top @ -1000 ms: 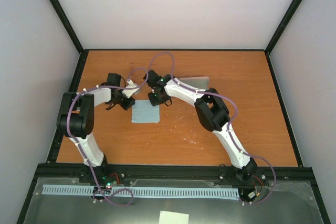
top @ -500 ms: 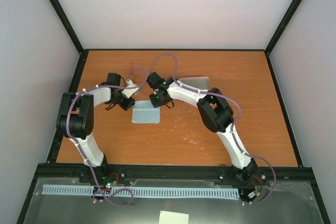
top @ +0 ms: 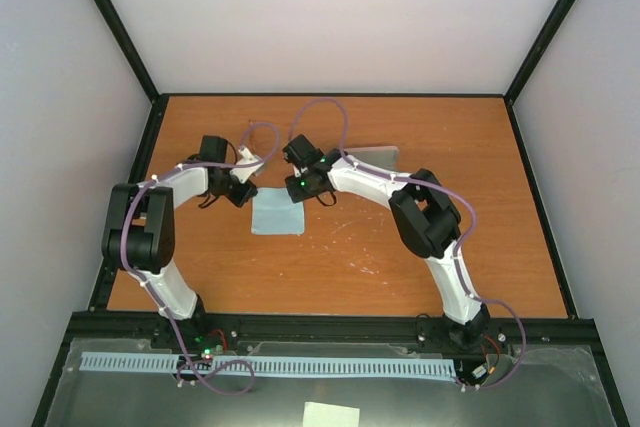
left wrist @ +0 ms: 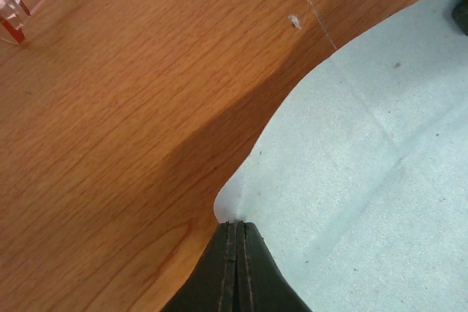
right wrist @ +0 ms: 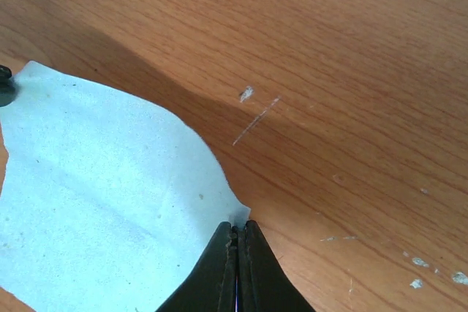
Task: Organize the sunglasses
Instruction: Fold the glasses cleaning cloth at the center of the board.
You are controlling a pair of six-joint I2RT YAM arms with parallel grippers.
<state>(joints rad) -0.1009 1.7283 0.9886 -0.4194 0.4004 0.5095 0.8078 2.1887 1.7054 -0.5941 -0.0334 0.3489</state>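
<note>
A flat blue-grey cloth [top: 277, 217] lies on the wooden table between my two grippers. My left gripper [top: 244, 194] is shut on the cloth's far left corner; the left wrist view shows its tips [left wrist: 236, 224] pinching the cloth [left wrist: 351, 166]. My right gripper [top: 300, 190] is shut on the far right corner; the right wrist view shows its tips [right wrist: 235, 228] pinching the cloth [right wrist: 102, 202]. Both corners are raised slightly off the table. A small translucent piece with red edges [left wrist: 12, 11], which may be part of the sunglasses, shows at the top left of the left wrist view.
A flat grey object [top: 378, 157] lies behind the right forearm. Black frame rails [top: 150, 147] and white walls bound the table on three sides. Purple cables loop above both wrists. Light scratches mark the wood [right wrist: 256, 120].
The right arm's elbow has swung to the right and the left arm's elbow has shifted slightly to the left. Both grippers stay shut on the cloth's far corners, which have shifted only slightly.
</note>
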